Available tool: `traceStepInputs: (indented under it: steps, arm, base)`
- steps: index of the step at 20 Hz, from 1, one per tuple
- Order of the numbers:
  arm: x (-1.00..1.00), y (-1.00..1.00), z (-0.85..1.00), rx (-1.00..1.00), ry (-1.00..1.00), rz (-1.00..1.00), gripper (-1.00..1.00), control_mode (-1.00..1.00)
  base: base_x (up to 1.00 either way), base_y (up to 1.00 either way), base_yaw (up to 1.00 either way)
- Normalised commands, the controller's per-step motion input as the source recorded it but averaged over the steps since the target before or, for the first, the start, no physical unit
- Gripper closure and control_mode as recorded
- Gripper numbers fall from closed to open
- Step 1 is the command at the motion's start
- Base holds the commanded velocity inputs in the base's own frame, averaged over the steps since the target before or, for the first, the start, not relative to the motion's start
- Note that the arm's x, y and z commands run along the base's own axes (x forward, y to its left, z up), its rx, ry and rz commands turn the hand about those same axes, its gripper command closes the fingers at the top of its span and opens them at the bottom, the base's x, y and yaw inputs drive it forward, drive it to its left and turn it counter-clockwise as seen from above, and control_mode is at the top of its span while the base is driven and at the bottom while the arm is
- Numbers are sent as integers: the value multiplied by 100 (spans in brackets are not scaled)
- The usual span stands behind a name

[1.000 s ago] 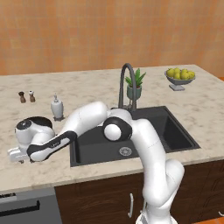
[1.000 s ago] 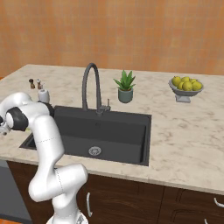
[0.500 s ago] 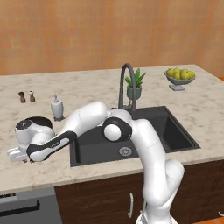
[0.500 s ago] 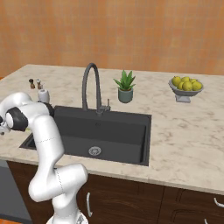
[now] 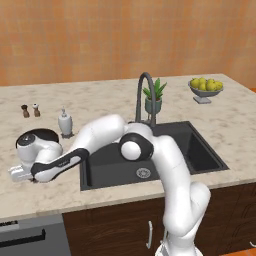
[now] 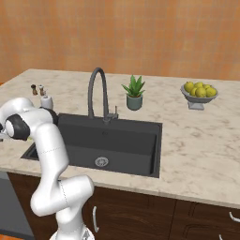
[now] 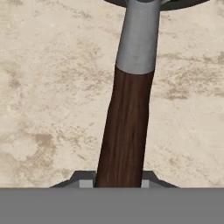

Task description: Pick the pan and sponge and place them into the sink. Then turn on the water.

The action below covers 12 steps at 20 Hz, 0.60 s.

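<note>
Brown pan [image 5: 44,135] handle sits pinched, it seems, in the gripper [image 7: 118,183] near its far end, so lifting toward the sink [image 5: 200,155] may let the pan twist or slip.

I find no readable text, label, brand, number or sign anywhere: none on speckled beige stone worktop [image 5: 100,95].

Arm reaches left over marble counter [image 5: 100,200], hand low beside black pan [image 5: 42,135]; soap dispenser [image 5: 65,123] behind, dark sink [image 5: 200,150], faucet [image 5: 144,95], potted plant [image 5: 154,97], lemon bowl [image 5: 205,89].
</note>
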Motion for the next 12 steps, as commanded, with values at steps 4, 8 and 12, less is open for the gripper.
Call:
traceStepInputs:
  steps: [4, 8, 12]
  arm:
    - [-24, -20, 55, 0, -11, -1, 100, -100]
    - [-53, -36, 69, 0, 1, -12, 100, -100]
    - [-61, -77, 48, 5, 1, -20, 100, -100]
  base:
    - [0, 0, 0]
    - [0, 0, 0]
    - [0, 0, 0]
